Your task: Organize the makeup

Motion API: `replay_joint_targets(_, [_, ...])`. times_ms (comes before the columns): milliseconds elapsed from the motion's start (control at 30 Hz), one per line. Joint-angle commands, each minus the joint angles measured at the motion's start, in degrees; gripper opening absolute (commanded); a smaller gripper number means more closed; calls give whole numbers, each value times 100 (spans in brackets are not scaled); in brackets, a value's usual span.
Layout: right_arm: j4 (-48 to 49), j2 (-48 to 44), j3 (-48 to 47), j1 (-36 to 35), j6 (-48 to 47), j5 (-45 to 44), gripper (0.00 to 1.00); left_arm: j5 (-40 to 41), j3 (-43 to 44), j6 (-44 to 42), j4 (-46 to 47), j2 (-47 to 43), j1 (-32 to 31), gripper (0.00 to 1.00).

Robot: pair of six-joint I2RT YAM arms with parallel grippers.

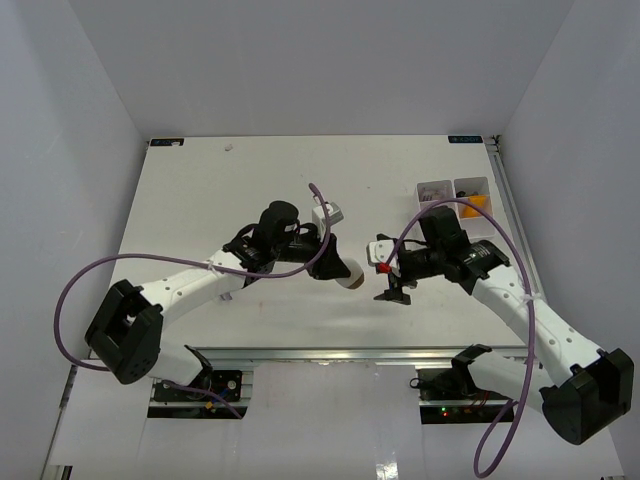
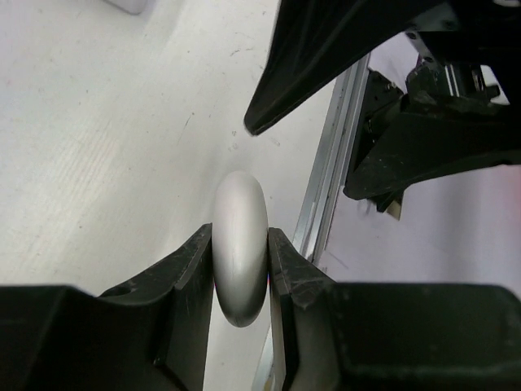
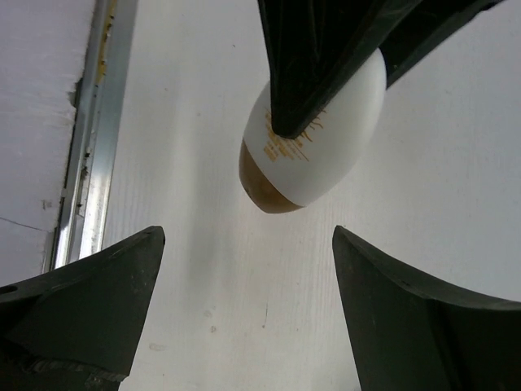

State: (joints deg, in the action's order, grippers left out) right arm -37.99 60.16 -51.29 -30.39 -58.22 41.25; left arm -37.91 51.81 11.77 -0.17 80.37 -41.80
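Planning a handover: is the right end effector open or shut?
Open: the right end effector has its fingers wide apart, touching nothing; the white oval compact beyond is gripped by the left end effector.

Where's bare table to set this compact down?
Bare: the far-left part of the table, between its far edge and the left arm; the far strip between the small white box and the tray. Crowded: the centre, where the left gripper holding the compact faces the open right gripper.

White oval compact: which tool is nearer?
Left. The left tool is shut on the white oval compact, one finger on each flat side. The right tool is open, pointed at it but apart.
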Motion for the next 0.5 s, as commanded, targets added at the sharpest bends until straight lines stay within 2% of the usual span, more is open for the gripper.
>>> replay_joint_targets(0, [-157, 418, -209, -11, -401, 1143, 90, -470, -56, -1221, -194, -623, -30, 0])
replay_joint_targets(100, [-125, 801, -539, -20, -177, 1244, 91, -628, -137, -1517, -149, -795, -57, 0])
replay_joint_targets(233, [-22, 1105, -943, -37, 329, 1262, 99, -739, -170, -1682, -141, -872, -74, 0])
replay_joint_targets(467, [112, 1555, -1355, -35, 981, 1304, 75, -740, -196, -1902, -178, -779, -113, 0])
